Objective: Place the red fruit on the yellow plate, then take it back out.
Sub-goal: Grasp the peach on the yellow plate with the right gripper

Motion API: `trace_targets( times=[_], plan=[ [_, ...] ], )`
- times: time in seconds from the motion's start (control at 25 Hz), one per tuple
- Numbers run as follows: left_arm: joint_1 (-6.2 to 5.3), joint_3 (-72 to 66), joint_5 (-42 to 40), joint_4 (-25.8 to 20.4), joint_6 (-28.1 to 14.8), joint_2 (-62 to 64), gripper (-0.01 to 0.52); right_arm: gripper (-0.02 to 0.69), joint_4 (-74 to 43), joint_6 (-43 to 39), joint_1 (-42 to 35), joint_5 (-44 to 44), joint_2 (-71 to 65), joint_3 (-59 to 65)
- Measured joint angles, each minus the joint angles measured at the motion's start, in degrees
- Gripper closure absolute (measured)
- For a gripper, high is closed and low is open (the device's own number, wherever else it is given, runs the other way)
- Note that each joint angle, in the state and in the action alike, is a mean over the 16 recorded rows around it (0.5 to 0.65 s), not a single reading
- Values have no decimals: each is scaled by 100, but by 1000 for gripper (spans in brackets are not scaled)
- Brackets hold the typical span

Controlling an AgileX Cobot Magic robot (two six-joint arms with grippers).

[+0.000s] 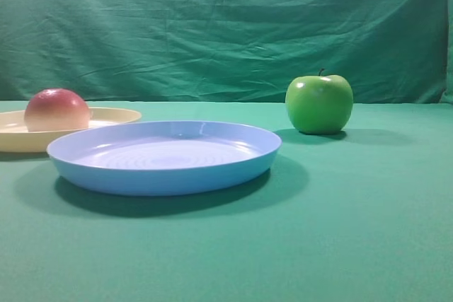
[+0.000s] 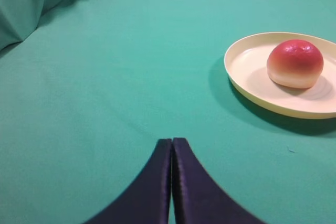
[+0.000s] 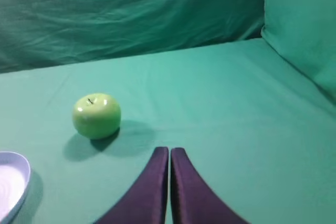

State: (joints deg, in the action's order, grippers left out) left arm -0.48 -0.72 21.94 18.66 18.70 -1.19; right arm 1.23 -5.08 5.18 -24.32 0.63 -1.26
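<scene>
The red fruit [image 2: 295,63] sits on the yellow plate [image 2: 247,72], resting on its pale underside a little off the plate's centre, red cap upward. So the placing half looks done, and the step in hand, as I read it, is taking it back out.

Just beside the yellow plate, nearer the high camera, lies the blue plate [image 1: 166,157]; the green apple [image 1: 319,104] stands well apart from the yellow plate, beyond the blue one.

The left gripper [image 2: 172,145] hangs over bare green cloth [image 2: 105,77], short of the yellow plate and off to one side of it, its dark fingers pressed together and holding nothing. The right gripper [image 3: 169,153] is likewise pinched closed and empty, nearer the apple than the plate.

To do this well, the left arm is the natural choice. It should spread its fingers wide before it reaches the plate, come down over the fruit's widest part, and clear the low rim on both sides. The skin looks smooth and round, so a centred grip matters; an off-centre squeeze could roll it away. Lift straight up before moving sideways, so the light plate isn't dragged.
</scene>
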Motion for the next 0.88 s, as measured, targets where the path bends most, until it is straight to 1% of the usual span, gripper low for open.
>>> trace_targets(
  times=[0.48, 0.88],
  plan=[
    [0, 0, 0, 0, 0, 0, 514, 665, 10, 15, 0, 353, 0, 263],
    [0, 0, 0, 0, 0, 0, 514, 665, 60, 15, 0, 1679, -26, 167]
  ],
)
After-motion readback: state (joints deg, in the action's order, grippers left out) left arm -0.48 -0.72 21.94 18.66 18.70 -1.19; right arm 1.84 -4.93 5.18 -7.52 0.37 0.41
